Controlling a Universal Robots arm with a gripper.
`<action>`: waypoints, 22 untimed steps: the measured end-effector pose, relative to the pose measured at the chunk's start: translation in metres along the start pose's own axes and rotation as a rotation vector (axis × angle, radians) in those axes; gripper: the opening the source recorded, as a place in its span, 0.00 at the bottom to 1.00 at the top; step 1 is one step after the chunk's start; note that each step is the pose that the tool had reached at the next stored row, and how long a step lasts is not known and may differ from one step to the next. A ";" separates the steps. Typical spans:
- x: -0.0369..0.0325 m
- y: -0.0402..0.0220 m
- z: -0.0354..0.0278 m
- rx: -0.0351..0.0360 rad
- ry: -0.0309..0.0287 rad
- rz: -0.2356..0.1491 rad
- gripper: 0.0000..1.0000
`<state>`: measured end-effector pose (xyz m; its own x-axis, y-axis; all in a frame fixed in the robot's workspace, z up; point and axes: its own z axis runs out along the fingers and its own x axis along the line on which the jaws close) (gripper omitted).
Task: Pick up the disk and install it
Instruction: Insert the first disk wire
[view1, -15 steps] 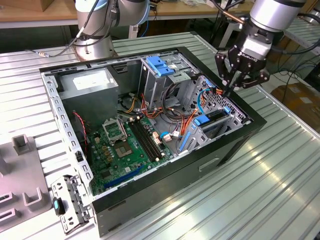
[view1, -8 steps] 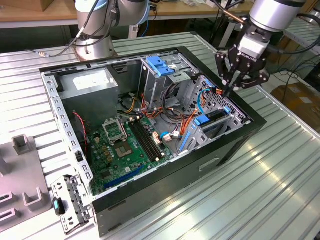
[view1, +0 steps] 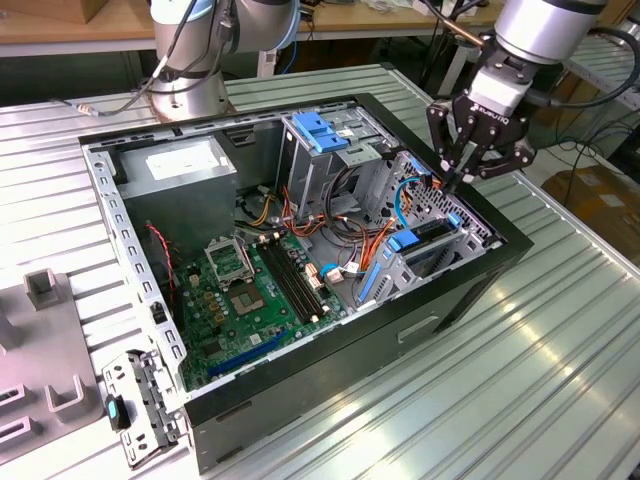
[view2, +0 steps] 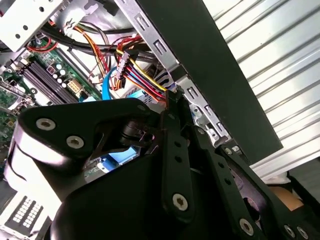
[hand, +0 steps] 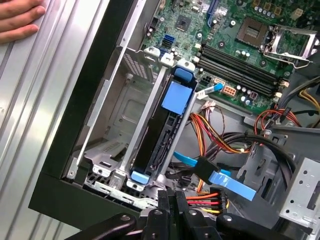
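Disk: dark flat rectangular hard drive with blue plastic side rails (hand: 161, 135), standing on edge in the grey metal drive cage (hand: 120, 120) at the corner of the open black computer case (view1: 470, 290).
Gripper: black two-finger gripper (view1: 450, 183) just above the cage, fingers nearly closed, most likely on a power cable's connector.
Nearby: bundle of red, yellow and orange power cables (hand: 210, 135) and a blue flat data cable (hand: 227, 179) beside the drive; green motherboard (view1: 245, 300) well apart.
Bystander: a person's hand (hand: 17, 20) rests on the ribbed metal table (view1: 560, 340).
Risk: judged, fingertips could snag the cables or press the drive askew in its rails.
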<state>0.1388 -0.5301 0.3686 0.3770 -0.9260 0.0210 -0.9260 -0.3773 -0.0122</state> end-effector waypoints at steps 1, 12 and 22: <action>0.0000 0.0000 0.0000 -0.0004 0.0004 0.013 0.17; -0.0050 0.0108 0.0033 -0.0034 0.0024 0.150 0.17; -0.0010 0.0184 0.0143 -0.0067 0.0057 0.275 0.17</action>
<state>0.1216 -0.5363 0.3541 0.1111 -0.9935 0.0234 -0.9937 -0.1113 -0.0116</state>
